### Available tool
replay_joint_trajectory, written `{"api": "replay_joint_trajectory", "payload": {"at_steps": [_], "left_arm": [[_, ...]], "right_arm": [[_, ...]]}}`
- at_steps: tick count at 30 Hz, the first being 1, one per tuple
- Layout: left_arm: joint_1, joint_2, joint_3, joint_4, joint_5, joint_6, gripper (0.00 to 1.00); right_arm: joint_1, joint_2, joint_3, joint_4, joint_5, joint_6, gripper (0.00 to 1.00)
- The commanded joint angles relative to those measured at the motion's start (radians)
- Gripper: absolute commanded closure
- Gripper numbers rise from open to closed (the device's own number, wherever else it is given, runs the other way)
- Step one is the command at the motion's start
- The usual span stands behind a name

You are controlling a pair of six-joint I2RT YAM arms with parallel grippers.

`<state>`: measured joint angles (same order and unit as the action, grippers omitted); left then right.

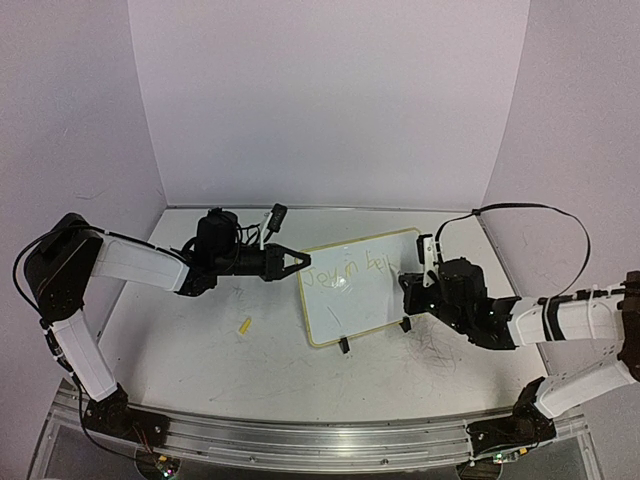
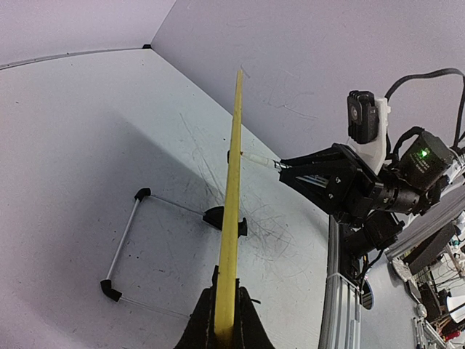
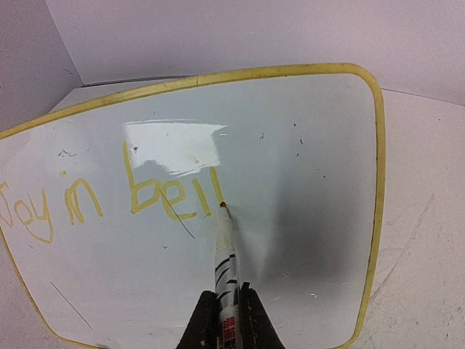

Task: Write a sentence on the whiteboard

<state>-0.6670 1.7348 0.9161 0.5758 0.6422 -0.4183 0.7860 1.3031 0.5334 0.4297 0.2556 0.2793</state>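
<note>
The whiteboard (image 1: 368, 303) stands tilted on two black clip feet (image 1: 343, 345) at mid table. My left gripper (image 1: 303, 262) is shut on its left edge; the left wrist view shows the pale-yellow rim (image 2: 232, 182) edge-on between the jaws of that gripper (image 2: 226, 323). My right gripper (image 3: 227, 320) is shut on a thin white pen (image 3: 226, 254), its tip touching the board (image 3: 312, 145). The sentence (image 3: 167, 193) in yellow-green reads "Joy in" on the left and "bei" plus one more stroke by the pen tip. It also shows in the top view (image 1: 347, 271).
A small yellow pen cap (image 1: 244, 325) lies on the table left of the board. A thin wire stand with black ends (image 2: 125, 240) supports the board from behind. Grey scratches mark the tabletop. Purple walls close in the back and sides.
</note>
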Motion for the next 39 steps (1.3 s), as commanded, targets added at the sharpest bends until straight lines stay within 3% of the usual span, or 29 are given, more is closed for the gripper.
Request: {"api": "replay_joint_trajectory", "payload": {"at_steps": [1, 21, 39], "left_arm": [[0.007, -0.002, 0.023, -0.088, -0.094, 0.057, 1.0], [0.006, -0.009, 0.018, -0.089, -0.095, 0.056, 1.0], [0.006, -0.009, 0.018, -0.09, -0.095, 0.058, 1.0]], "right_arm": [[-0.004, -0.014, -0.015, -0.001, -0.007, 0.018, 1.0], [-0.005, 0.026, 0.063, 0.06, 0.057, -0.013, 1.0], [-0.005, 0.004, 0.008, -0.021, 0.028, 0.037, 1.0]]}}
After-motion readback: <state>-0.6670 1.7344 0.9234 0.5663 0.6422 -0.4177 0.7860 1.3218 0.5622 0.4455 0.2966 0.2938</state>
